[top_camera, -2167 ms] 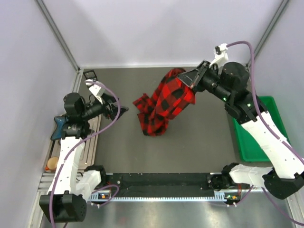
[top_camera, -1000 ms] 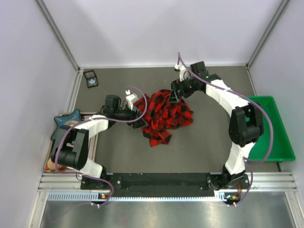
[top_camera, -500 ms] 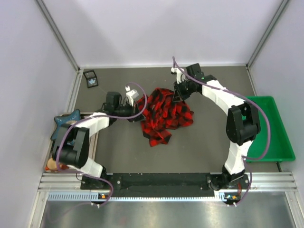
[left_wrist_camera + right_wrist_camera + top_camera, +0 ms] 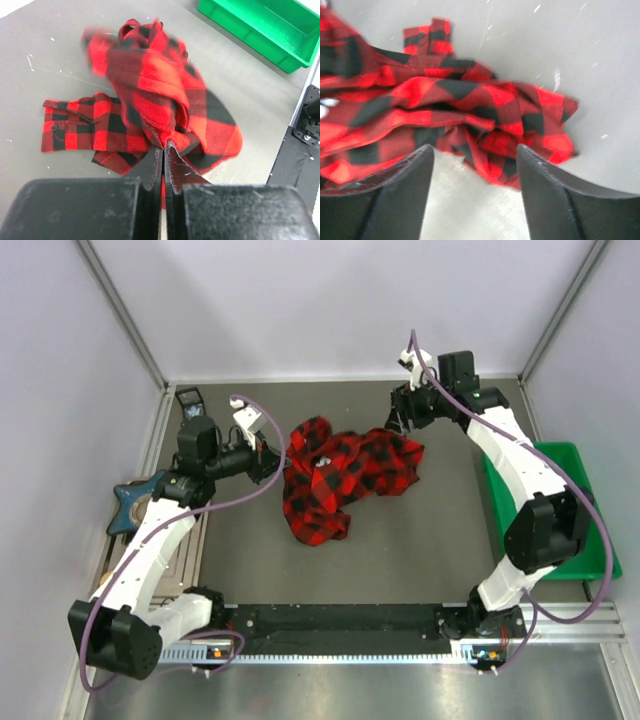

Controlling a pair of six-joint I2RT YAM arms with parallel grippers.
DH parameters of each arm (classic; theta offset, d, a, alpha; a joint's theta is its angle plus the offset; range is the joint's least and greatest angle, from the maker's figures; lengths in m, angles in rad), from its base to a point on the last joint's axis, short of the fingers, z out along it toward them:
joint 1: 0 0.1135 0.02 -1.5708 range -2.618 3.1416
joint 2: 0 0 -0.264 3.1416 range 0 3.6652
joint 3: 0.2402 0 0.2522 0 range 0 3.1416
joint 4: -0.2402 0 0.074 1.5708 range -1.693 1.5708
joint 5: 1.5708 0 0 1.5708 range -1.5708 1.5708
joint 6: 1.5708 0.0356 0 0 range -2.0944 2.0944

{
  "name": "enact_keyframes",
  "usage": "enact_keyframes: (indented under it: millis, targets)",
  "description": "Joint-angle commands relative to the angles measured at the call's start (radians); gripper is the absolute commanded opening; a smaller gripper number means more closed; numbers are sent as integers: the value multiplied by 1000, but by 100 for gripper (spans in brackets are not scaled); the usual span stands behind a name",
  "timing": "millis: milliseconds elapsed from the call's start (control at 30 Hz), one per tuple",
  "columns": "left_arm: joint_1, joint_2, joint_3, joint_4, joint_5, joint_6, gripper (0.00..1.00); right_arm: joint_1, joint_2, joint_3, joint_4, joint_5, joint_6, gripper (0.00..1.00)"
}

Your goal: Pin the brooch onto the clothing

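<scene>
Clothing [image 4: 345, 475] lies crumpled; white print [image 4: 322, 462] on it unreadable.

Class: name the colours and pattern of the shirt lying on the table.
The shirt is red-and-black plaid, clearest in the left wrist view.

The left arm [image 4: 150, 540] and the right arm [image 4: 520, 465] have white link shells and black cylindrical joint housings. A purple cable [image 4: 603, 540] loops along each. The left fingers [image 4: 147, 170] are slim matte-black wedges on a grainy black block. The right fingers [image 4: 395, 190] are broad, dark, tapering blades.
</scene>
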Motion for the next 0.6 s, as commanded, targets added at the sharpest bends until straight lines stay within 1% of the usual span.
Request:
enact_keyframes:
  millis: [0,33,67,100,133,167,200,267,300,400,433,567]
  targets:
    - [5,45,46,-83,-14,-39,0,4,-38,9,-81,-219,69,74]
    - [5,54,44,-86,-30,-41,0,4,-64,-72,-72,-262,83,77]
    - [5,70,43,-87,-37,-41,0,11,-94,-117,-51,-298,129,78]
    - [5,78,35,-86,-38,-41,0,22,-145,-160,-15,-366,148,81]
    - [5,85,32,-83,-25,-41,0,36,-170,-227,3,-384,199,82]
    - [5,99,26,-81,-6,-70,0,55,-185,-247,16,-392,214,82]
    - [5,104,18,-78,2,-75,0,110,-200,-261,34,-389,223,82]
    - [5,113,7,-61,12,-75,0,169,-188,-260,49,-372,252,82]
    - [5,113,1,-60,5,-75,0,215,-156,-251,68,-361,261,81]
    - [7,108,0,-61,-10,-59,0,284,-86,-214,97,-365,313,80]
    - [5,105,-2,-61,-14,-59,0,295,-35,-205,114,-367,356,79]
    - [5,102,-11,-63,-19,-61,0,341,65,-173,204,-369,471,79]
